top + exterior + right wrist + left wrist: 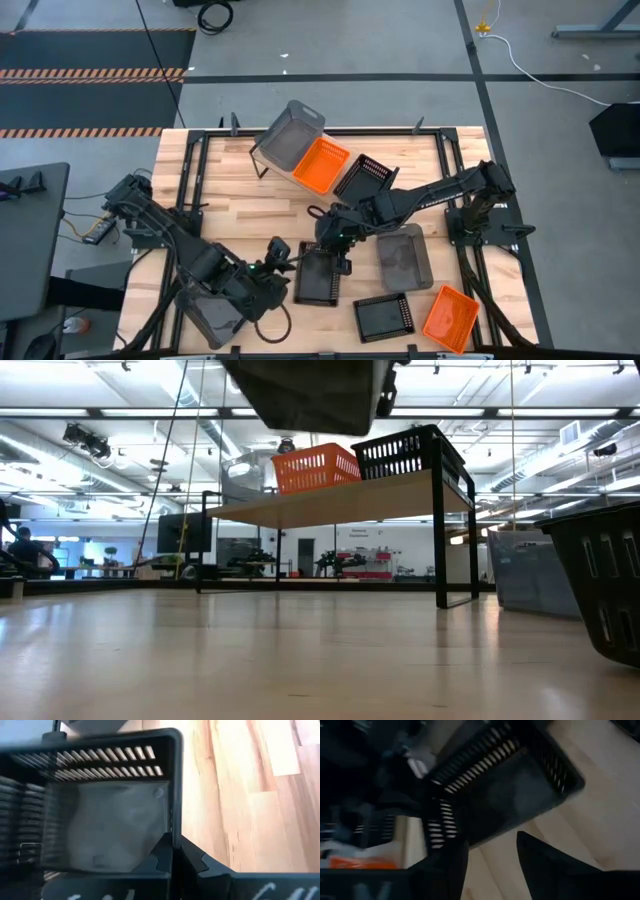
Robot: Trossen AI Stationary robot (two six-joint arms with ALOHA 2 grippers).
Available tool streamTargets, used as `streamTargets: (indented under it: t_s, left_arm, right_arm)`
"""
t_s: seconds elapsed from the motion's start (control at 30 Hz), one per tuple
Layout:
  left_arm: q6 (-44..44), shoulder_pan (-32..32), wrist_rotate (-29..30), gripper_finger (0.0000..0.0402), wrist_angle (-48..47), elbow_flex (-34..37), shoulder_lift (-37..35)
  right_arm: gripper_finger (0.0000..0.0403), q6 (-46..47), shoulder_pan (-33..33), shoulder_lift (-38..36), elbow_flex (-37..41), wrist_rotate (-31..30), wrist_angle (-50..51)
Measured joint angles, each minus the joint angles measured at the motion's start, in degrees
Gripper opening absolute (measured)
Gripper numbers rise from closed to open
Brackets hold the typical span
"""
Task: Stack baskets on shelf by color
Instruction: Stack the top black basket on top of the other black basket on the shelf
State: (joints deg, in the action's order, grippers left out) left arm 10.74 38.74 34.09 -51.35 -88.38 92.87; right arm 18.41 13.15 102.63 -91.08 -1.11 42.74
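My right gripper (340, 262) is shut on a black slotted basket (318, 280), which hangs above the table's middle and shows as a dark underside (310, 395) at the top of the low view. My left gripper (290, 258) stands open beside this basket's left side, its fingers (545, 865) spread before the basket (510, 785). At the far side, the shelf (400, 495) carries a grey basket (295, 135), an orange basket (320, 165) and a black basket (365, 178) in a row. My right gripper pinches the black basket's side wall at its rim (173, 827), one finger inside the basket and one outside. The fingers slant down from the table's right side. The basket is lifted clear of the table, roughly level. My left gripper: I cannot tell whether a finger touches the basket's corner.
On the table lie a grey basket (403, 255) right of the held one, a black basket (383, 317) and an orange basket (450, 318) near the front edge, and another grey basket (215, 310) under my left arm. Bare wood lies between shelf and grippers.
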Motion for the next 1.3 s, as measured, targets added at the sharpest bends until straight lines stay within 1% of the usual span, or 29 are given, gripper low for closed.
streamTargets:
  t_s: [0.13, 0.3, 0.47, 0.57, 0.67, 0.87, 1.0, 1.17, 1.3]
  left_arm:
    - [-1.4, 1.1, 3.0, 0.0181, -1.8, -5.3, -0.4]
    - [-10.0, 1.7, 5.2, 0.0169, -6.6, -9.6, -0.4]
    - [-19.7, 1.5, 5.0, 0.015, -12.6, -9.1, -0.3]
    - [-22.4, 0.6, 5.0, 0.0136, -12.8, -5.9, -0.3]
    - [-24.1, 0.5, 5.7, 0.0124, -12.6, -2.8, -0.3]
    - [-24.2, -0.7, 6.2, 0.0115, -5.4, 4.8, -0.3]
    - [-23.2, -1.5, 6.2, 0.0114, 0.6, 8.9, -0.3]
    - [-23.0, -2.3, 3.6, 0.0114, 7.8, 12.9, -0.3]
    - [-23.1, -2.3, 2.1, 0.0114, 16.3, 16.0, -0.3]
  right_arm:
    - [0.001, 0.2, -0.1, -0.1, -0.2, -0.6, 1.2]
    - [0.001, -0.3, -0.2, -2.4, -3.1, -0.6, 4.2]
    - [0.001, -0.7, -1.6, -5.9, -9.1, -2.7, 9.8]
    - [0.001, -0.6, -3.2, -8.5, -11.8, -4.0, 12.7]
    - [0.001, -0.6, -5.3, -10.9, -12.5, -5.1, 15.8]
    - [0.001, -0.7, -10.8, -13.6, -12.5, -5.5, 25.7]
    - [0.001, -2.7, -14.7, -14.1, -12.4, -5.5, 30.3]
    - [0.001, -6.0, -20.1, -14.7, -12.4, -5.5, 31.1]
    - [0.001, -6.8, -25.5, -15.1, -12.4, -5.3, 31.9]
